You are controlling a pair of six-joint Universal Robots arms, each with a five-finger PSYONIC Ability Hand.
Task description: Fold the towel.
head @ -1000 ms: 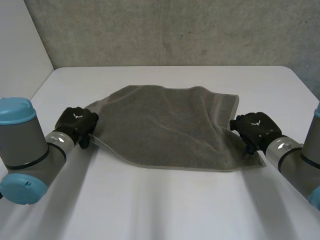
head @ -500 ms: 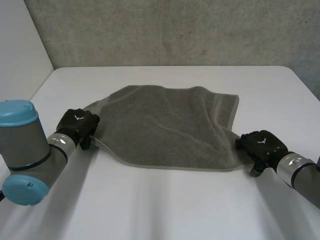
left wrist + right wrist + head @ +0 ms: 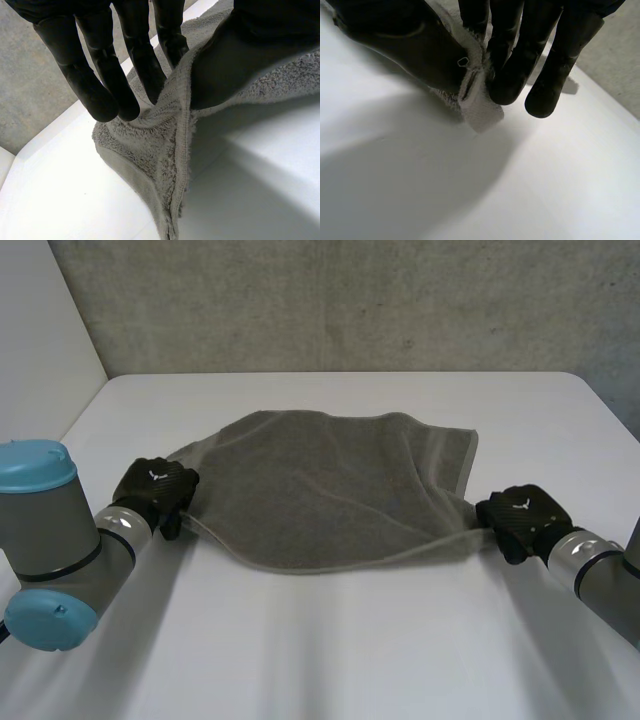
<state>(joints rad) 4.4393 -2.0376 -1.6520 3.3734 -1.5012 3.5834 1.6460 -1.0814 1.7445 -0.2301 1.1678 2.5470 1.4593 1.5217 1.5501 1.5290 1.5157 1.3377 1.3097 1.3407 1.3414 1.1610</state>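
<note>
One grey terry towel (image 3: pixel 330 485) found in the head view, spread across the middle of the smooth white surface (image 3: pixel 330 650): roughly four-sided, softly rumpled, edged with a flat paler hem. Noted its near edge bowed in a shallow curve between the two hands. Saw the left hand (image 3: pixel 155 490), black and matte, closed at the near-left corner, and the right hand (image 3: pixel 520 515) closed at the near-right corner, with that corner drawn out to a point. Made out a rough grey concrete wall (image 3: pixel 350 300) behind.

In the left wrist view, saw the left hand (image 3: pixel 145 50) with its thumb pressed onto a raised fold of looped pile and long dark fingers (image 3: pixel 150 75) against the cloth's other side, pinching the towel (image 3: pixel 155 150) beside its stitched hem. Found the corner below narrowing into a crease down on the surface (image 3: pixel 260 190).

In the right wrist view, caught the right hand (image 3: pixel 520 55) nipping the towel (image 3: pixel 480 107) by its flat woven hem, between thick thumb and fingertips. Noted a small pale tab poking out just above the surface (image 3: pixel 520 190).
</note>
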